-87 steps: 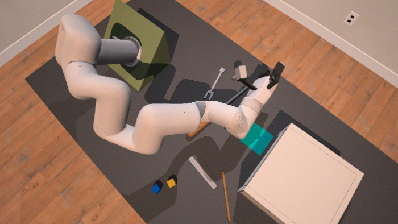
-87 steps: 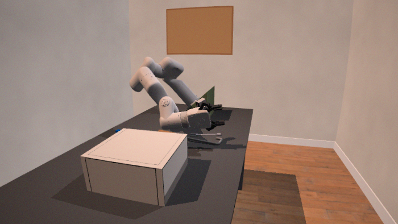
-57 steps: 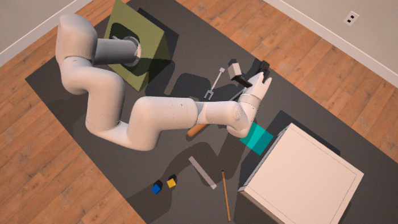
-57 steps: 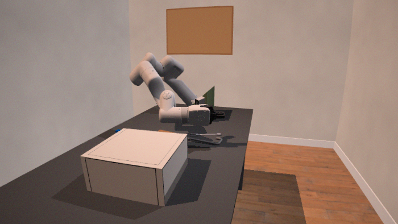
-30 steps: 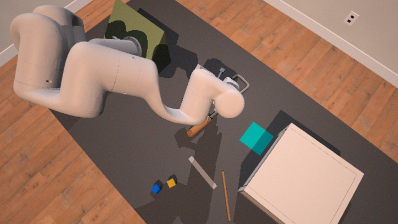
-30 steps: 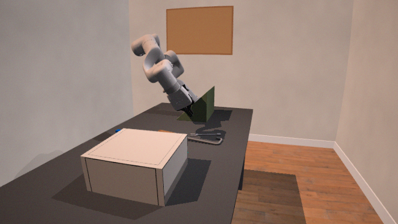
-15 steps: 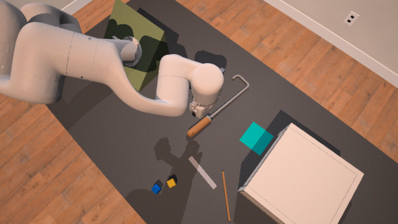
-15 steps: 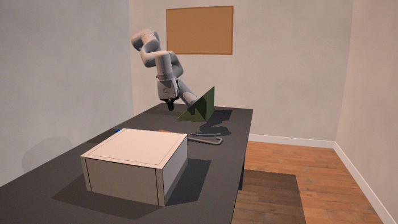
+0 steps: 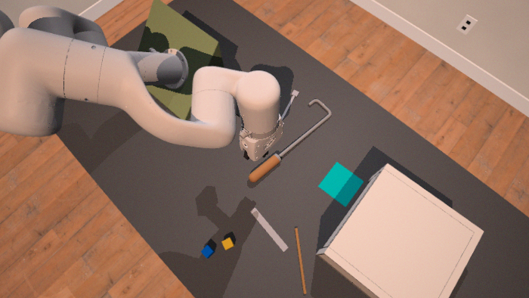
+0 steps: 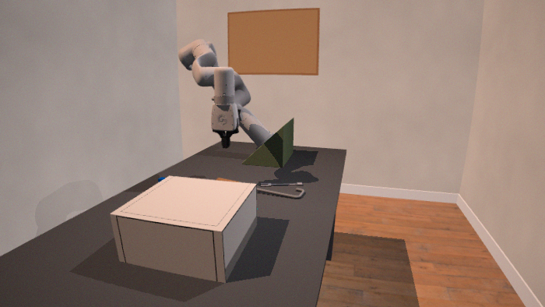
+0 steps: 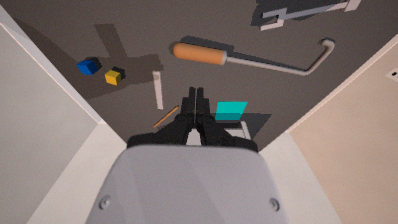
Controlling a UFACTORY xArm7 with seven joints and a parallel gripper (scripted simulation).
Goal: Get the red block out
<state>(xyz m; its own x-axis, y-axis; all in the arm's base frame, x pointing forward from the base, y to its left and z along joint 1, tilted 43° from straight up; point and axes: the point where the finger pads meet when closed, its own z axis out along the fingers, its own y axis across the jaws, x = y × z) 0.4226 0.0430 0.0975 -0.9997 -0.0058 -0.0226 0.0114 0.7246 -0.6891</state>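
Observation:
My gripper [image 11: 195, 96] is shut and empty. It hangs high above the table, over the hook tool's orange handle [image 9: 264, 168]; it also shows in the overhead view [image 9: 247, 155] and in the side view [image 10: 225, 142]. The hook tool [image 9: 308, 131] has a grey shaft with a bent end and lies flat on the dark table; it also shows in the wrist view [image 11: 250, 57]. The teal square [image 9: 341, 184] lies beside the white cabinet [image 9: 398, 234]; it also shows in the wrist view [image 11: 231, 110]. The red block is hidden; I cannot see it in any view.
A green wedge [image 9: 177, 53] stands at the far end by the arm's base. A blue cube [image 9: 208, 250] and a yellow cube [image 9: 227, 243] sit near the table edge. A grey flat bar [image 9: 269, 228] and a thin wooden stick [image 9: 300, 260] lie near the cabinet. A small grey tool [image 9: 290, 103] lies behind the wrist.

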